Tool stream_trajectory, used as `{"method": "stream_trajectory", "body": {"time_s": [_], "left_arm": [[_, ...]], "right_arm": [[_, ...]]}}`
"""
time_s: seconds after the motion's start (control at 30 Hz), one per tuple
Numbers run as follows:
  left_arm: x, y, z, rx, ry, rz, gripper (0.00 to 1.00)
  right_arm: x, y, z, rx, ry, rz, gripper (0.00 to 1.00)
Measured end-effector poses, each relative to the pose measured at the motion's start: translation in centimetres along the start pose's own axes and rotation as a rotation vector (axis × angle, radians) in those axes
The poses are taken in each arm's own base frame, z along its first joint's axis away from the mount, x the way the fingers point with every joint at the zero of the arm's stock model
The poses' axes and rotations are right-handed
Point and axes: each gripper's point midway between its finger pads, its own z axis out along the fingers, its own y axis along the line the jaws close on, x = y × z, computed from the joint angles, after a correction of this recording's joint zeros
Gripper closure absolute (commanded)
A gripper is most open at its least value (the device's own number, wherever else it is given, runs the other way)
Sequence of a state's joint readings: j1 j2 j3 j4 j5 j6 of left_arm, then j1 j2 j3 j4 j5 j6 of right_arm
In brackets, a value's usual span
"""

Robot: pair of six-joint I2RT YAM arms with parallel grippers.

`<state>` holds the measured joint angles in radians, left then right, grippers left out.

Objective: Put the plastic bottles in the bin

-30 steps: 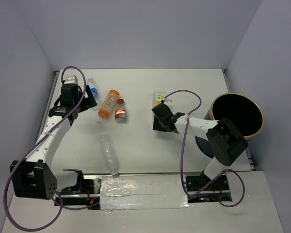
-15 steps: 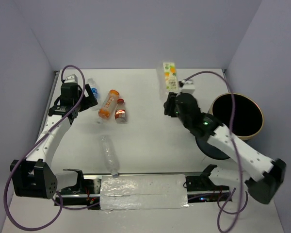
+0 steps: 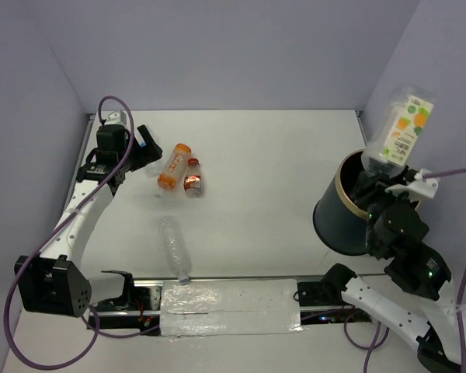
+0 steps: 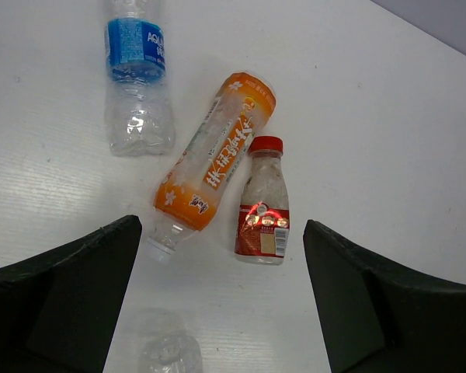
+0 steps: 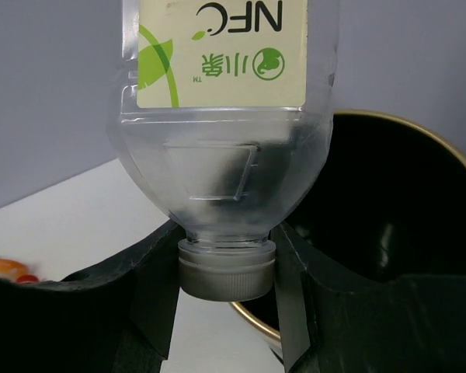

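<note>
While aloft, yellow-green-labelled bottle (image 3: 401, 128) near-vertical, cap-down.

— What is underneath everything?
— A white table (image 3: 264, 155), plain and matte. From the left wrist it fills nearly the whole view, with only a grey sliver of wall (image 4: 450, 23) in the upper right corner.
— And around it?
— Pale violet walls on three sides: a back wall (image 3: 217, 54), a left wall (image 3: 23, 155) and a right wall (image 3: 443, 47). All three are bare and meet the table at its edges.
— The near edge?
— A wide strip of wrinkled silver tape (image 3: 233, 307) runs along its middle. It lies over a dark rail (image 3: 151, 295).
</note>
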<state>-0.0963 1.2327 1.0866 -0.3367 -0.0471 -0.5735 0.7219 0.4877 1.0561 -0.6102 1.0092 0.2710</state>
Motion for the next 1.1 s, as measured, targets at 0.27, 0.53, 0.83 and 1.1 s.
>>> {"method": "stream_trajectory", "body": {"time_s": [0.27, 0.53, 0.83, 1.1], "left_arm": [[0.2, -0.5, -0.1, 0.018, 0.007, -0.008, 0.01], [0.5, -1.0, -0.1, 0.035, 0.017, -0.003, 0.01], [0.5, -1.0, -0.1, 0.035, 0.017, -0.003, 0.01], [0.5, -1.1, -0.2, 0.037, 0.015, -0.002, 0.01]], "right_arm": [[3.4, -5.6, -1.3, 0.170, 0.022, -0.012, 1.00], [4.8, -5.6, -1.1, 0.201, 0.052, -0.034, 1.00], [5.6, -4.6, -0.4, 0.209, 0.081, -0.083, 1.00], [7.2, -4.6, 0.2, 0.240, 0.095, -0.140, 0.97]]}}
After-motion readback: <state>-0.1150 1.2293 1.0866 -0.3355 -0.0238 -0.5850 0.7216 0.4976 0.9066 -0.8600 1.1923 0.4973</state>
